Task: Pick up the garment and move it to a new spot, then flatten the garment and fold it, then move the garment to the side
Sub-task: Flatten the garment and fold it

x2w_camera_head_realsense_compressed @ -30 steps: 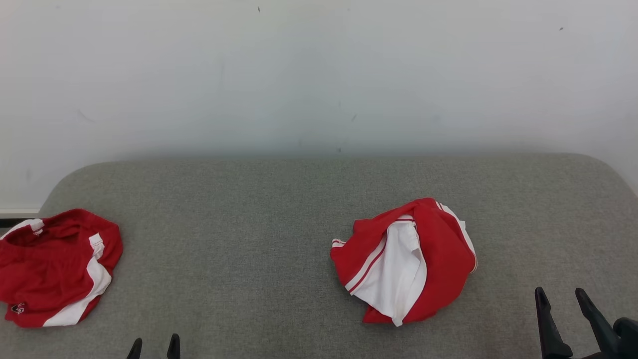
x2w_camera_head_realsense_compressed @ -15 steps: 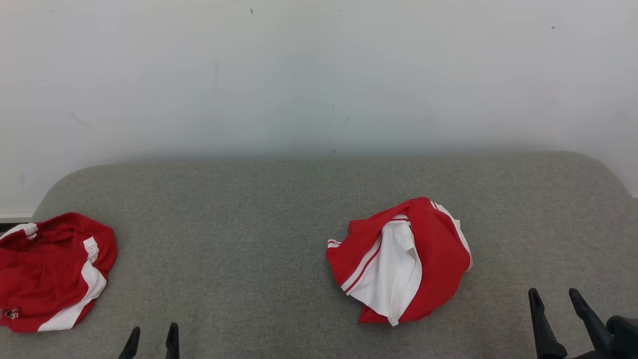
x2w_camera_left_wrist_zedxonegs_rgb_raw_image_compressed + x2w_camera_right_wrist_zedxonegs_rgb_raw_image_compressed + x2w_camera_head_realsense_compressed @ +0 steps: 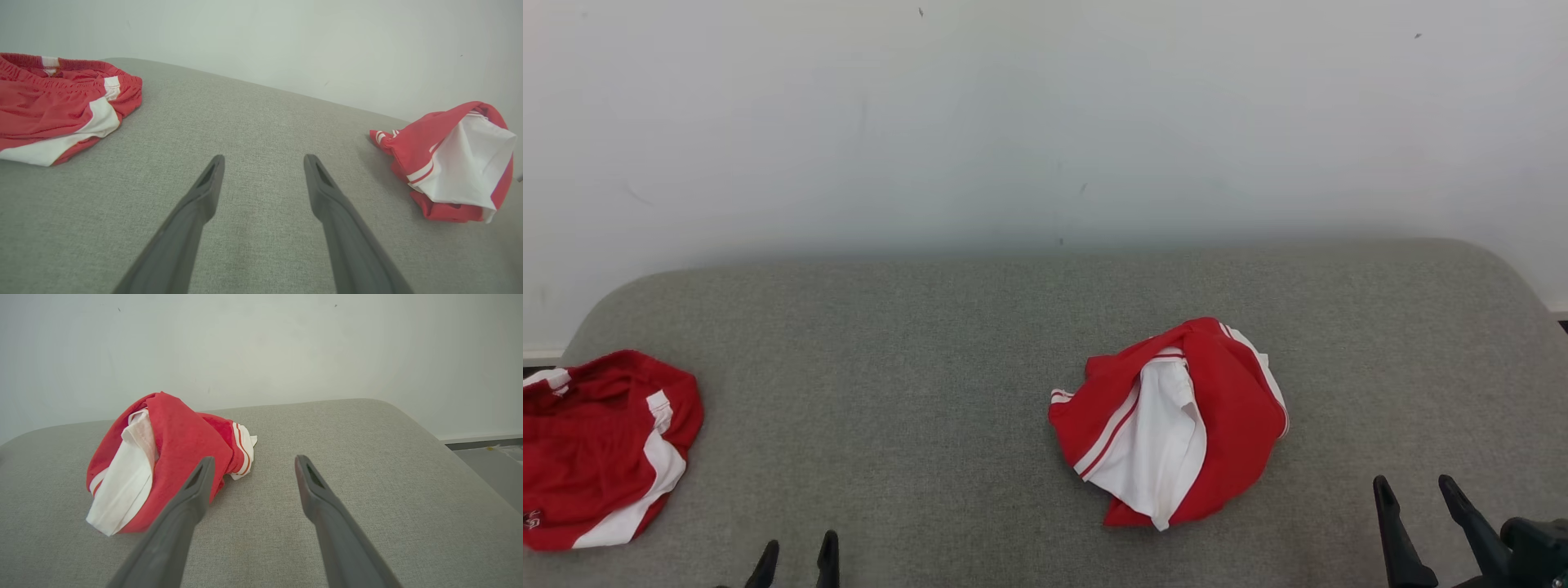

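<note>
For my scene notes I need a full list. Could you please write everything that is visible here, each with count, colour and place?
crumpled garment: one, red and white, right of centre on the padded surface
second garment: one, red with white bands, at the surface's left end
padded surface: one, grey fabric, spanning the head view
wall: one, off-white, behind the surface
floor: one strip, grey, beyond the surface's edge in the right wrist view
left fingers: two, dark, lower left, apart, holding nothing
right fingers: two, dark, lower right, apart, holding nothing
</note>
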You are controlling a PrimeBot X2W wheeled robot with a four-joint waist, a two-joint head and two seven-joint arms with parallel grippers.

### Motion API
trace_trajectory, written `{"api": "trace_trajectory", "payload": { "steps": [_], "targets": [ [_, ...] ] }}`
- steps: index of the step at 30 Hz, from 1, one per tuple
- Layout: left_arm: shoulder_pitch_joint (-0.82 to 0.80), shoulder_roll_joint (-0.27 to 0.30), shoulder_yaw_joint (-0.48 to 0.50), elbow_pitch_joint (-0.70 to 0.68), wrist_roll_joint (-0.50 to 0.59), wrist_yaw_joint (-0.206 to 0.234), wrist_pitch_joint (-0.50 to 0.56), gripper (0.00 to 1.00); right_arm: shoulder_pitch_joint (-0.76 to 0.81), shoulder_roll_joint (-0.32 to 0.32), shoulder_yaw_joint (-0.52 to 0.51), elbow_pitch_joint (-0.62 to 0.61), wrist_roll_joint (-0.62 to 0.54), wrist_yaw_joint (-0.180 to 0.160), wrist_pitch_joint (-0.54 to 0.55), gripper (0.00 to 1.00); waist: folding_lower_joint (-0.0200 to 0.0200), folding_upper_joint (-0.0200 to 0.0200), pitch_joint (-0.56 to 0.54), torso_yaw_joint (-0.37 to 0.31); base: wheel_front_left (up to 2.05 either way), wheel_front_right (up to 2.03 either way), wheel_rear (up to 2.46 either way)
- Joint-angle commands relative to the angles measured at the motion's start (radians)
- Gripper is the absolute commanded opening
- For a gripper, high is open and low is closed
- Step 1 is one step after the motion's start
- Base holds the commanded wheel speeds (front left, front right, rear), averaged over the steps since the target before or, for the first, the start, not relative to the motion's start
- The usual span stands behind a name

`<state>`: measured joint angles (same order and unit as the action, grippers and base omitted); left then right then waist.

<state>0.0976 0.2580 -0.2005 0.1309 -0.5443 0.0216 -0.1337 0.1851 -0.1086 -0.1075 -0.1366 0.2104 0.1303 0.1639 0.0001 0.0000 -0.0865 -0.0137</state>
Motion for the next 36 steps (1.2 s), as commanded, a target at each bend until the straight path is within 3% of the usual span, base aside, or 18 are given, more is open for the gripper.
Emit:
{"api": "trace_trajectory", "payload": {
  "steps": [1, 10, 15, 26, 36],
  "targets": [
    [-0.030, -0.011, -0.003, -0.003, -0.018, 0.003, 0.027, 1.00, 0.006, 0.001, 0.004, -0.005, 0.006, 0.001, 0.002, 1.00, -0.0001, 0.0000, 0.005, -0.005, 0.00, 0.00, 0.00],
    [-0.305, -0.053, -0.040, 0.138, -0.121, 0.010, 0.328, 1.00, -0.036, -0.012, 0.064, 0.001, 0.020, 0.001, 0.015, 1.00, -0.0001, 0.0000, 0.049, -0.089, 0.00, 0.00, 0.00],
    [-0.442, -0.098, -0.033, 0.247, -0.179, 0.049, 0.454, 1.00, -0.067, -0.020, 0.112, 0.022, 0.034, 0.001, 0.017, 1.00, -0.0001, 0.0000, 0.083, -0.177, 0.00, 0.00, 0.00],
    [-0.556, -0.126, -0.024, 0.406, -0.203, 0.089, 0.495, 1.00, -0.110, -0.034, 0.158, 0.059, 0.047, 0.001, -0.012, 1.00, -0.0001, 0.0000, 0.122, -0.342, 0.00, 0.00, 0.00],
    [-0.582, -0.122, -0.009, 0.484, -0.223, 0.119, 0.514, 1.00, -0.122, -0.038, 0.164, 0.084, 0.054, 0.001, -0.038, 1.00, -0.0001, 0.0000, 0.141, -0.414, 0.00, 0.00, 0.00]
  ]
}}
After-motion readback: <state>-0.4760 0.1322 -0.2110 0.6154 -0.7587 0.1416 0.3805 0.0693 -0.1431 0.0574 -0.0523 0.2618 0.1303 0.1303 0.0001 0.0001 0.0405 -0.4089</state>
